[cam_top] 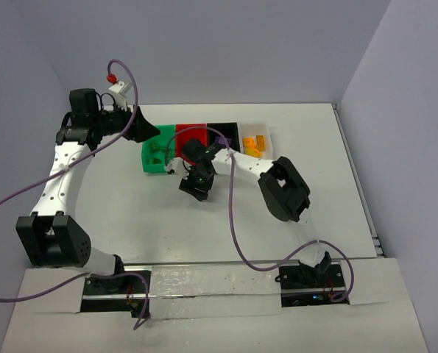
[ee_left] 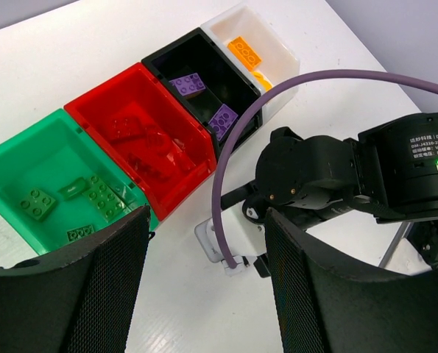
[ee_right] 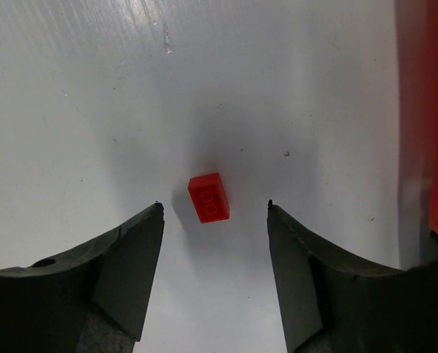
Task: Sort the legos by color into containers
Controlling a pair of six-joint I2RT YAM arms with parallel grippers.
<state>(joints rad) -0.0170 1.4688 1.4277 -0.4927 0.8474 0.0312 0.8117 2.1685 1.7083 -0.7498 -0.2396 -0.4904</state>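
Note:
A small red lego lies on the white table, just ahead of and between the tips of my right gripper, which is open and points down; in the top view the gripper hides the brick. The four bins stand in a row: green with green legos, red with red legos, black with purple legos, clear white with orange legos. My left gripper is open and empty, above the table by the green bin.
The red bin's wall stands close to my right gripper. The right arm's wrist and purple cable lie just in front of the left gripper. Walls enclose the table at the back and sides.

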